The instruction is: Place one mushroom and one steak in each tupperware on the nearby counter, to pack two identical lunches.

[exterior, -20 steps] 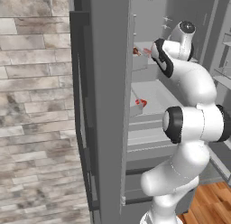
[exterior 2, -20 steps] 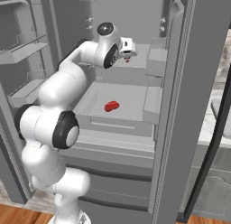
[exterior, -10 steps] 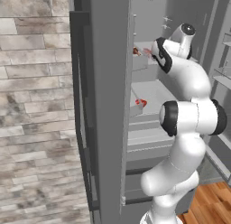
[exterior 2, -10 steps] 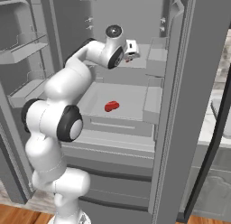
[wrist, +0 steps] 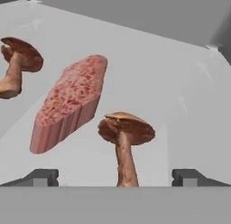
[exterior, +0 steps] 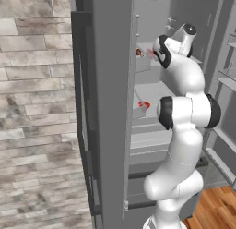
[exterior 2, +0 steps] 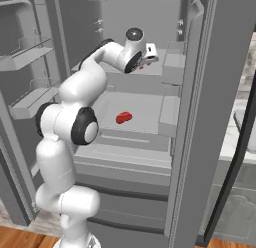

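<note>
Near mushroom (wrist: 125, 136) lies on its side on the upper fridge shelf (wrist: 180, 92), stem towards the gripper, dead centre between the spread fingertips (wrist: 40, 177) of the gripper (wrist: 116, 178), just ahead. Pale pink steak (wrist: 70, 103) lies just left of it, long axis running away from the gripper; second mushroom (wrist: 18, 65) further left. Red steak (exterior 2: 123, 117) sits alone on the lower shelf (exterior 2: 145, 109). Gripper holds nothing.

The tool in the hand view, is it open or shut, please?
Open: the tool has its fingertips far apart, the nearer mushroom lying between them.
</note>
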